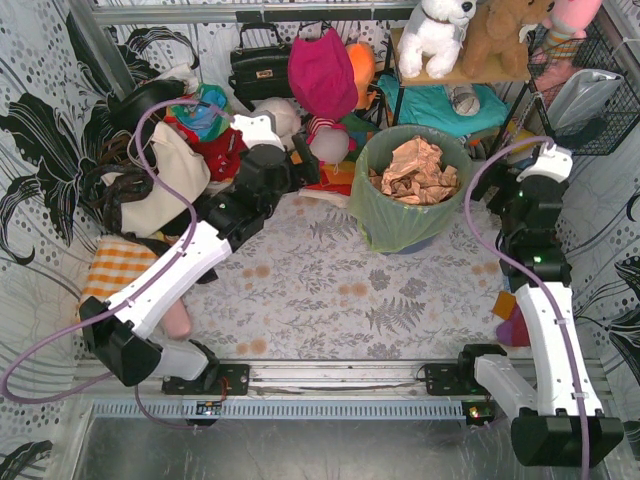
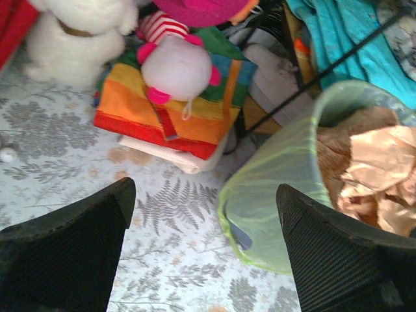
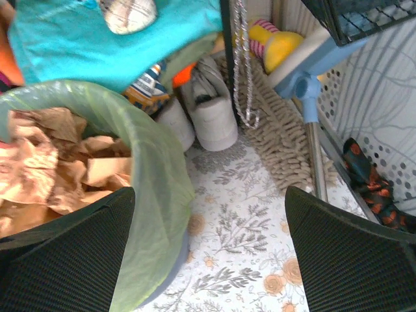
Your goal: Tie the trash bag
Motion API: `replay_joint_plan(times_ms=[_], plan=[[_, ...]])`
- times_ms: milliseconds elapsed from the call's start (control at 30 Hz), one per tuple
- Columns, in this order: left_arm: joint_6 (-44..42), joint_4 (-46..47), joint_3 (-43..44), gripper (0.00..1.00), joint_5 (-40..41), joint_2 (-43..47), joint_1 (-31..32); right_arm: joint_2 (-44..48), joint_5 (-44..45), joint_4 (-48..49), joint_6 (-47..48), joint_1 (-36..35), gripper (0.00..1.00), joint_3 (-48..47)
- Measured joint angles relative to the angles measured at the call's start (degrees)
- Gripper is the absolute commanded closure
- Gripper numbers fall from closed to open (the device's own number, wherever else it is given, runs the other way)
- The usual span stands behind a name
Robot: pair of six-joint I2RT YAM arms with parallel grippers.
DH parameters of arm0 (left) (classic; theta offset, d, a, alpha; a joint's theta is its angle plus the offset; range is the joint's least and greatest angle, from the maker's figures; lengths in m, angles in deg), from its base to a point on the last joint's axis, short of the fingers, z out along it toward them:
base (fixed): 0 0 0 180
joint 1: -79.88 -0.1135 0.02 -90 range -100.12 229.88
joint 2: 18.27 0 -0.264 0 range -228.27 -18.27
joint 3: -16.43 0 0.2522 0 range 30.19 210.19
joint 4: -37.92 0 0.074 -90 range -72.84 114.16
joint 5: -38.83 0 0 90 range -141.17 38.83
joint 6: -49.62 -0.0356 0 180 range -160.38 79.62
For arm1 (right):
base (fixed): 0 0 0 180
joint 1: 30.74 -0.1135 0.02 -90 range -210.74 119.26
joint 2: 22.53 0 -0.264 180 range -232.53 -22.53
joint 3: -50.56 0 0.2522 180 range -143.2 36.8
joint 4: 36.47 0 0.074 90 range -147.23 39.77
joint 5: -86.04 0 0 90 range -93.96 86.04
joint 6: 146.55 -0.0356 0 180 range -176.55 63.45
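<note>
The trash bag (image 1: 405, 215) is thin light-green plastic lining a round blue-grey bin (image 1: 405, 246) at the back of the table, its mouth folded over the rim. Crumpled brown paper (image 1: 415, 170) fills it. My left gripper (image 1: 290, 178) hovers left of the bag, open and holding nothing. In the left wrist view that gripper (image 2: 207, 188) frames the floral cloth, and the bag (image 2: 279, 175) lies by its right finger. My right gripper (image 1: 485, 180) is open just right of the bag. In the right wrist view it (image 3: 209, 194) is empty, with the bag (image 3: 156, 175) beside its left finger.
Bags, clothes and plush toys (image 1: 250, 110) pile up at the back left. A rainbow cloth (image 2: 162, 110) with a pink toy lies left of the bin. A shelf (image 1: 470, 70) stands behind it. A mop (image 3: 279, 130) sits at the right wall, and pale shoes behind the bin.
</note>
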Motion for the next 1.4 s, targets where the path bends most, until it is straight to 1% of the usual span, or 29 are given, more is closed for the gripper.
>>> replay_joint_plan(times_ms=[100, 267, 467, 567, 600, 733, 833, 933, 1033, 1167, 1233, 1333, 1400], plan=[[0.7, -0.9, 2.4, 0.02, -0.4, -1.5, 2.1, -2.6, -1.6, -2.4, -1.0, 0.0, 0.03, -4.9], [1.8, -1.4, 7.0, 0.01, -1.3, -4.9, 5.1, -6.6, -4.4, -4.5, -2.1, 0.0, 0.03, -9.6], [4.6, -2.3, 11.8, 0.0, -1.0, -9.8, 8.9, -14.8, -6.1, -8.2, -2.3, 0.0, 0.03, -15.5], [7.0, -3.7, 14.4, 0.03, 0.2, -12.9, 10.0, -19.0, -7.3, -10.2, -2.3, 0.0, 0.01, -18.8], [7.9, -3.8, 15.1, 0.04, 0.4, -13.9, 10.3, -20.2, -7.6, -10.8, -2.3, 0.0, 0.01, -19.9], [10.7, -4.6, 17.1, 0.13, 0.8, -17.2, 10.6, -24.2, -9.3, -12.6, -2.3, 0.0, 0.15, -23.5], [12.2, -5.1, 18.7, 0.17, 0.8, -19.7, 10.7, -26.8, -11.1, -14.0, -2.5, 0.0, 0.26, -25.9], [12.8, -5.9, 20.4, 0.27, 0.7, -21.8, 10.8, -28.9, -12.7, -15.4, -2.5, 0.0, 0.33, -28.2], [13.2, -7.0, 22.0, 0.33, 0.7, -23.4, 11.0, -29.8, -14.0, -15.9, -2.4, 0.0, 0.43, -28.9], [13.3, -7.2, 23.4, 0.4, 0.6, -24.4, 11.0, -29.9, -15.0, -16.5, -2.2, 0.0, 0.47, -28.9], [13.4, -7.1, 23.8, 0.41, 0.6, -24.8, 11.0, -29.9, -15.4, -16.5, -2.2, 0.0, 0.48, -28.9], [13.5, -7.2, 23.8, 0.42, 0.6, -25.1, 11.0, -29.9, -15.9, -16.5, -2.2, 0.0, 0.53, -28.9], [13.5, -7.2, 23.8, 0.44, 0.6, -25.5, 11.0, -29.9, -16.3, -16.5, -2.2, 0.0, 0.59, -28.9]])
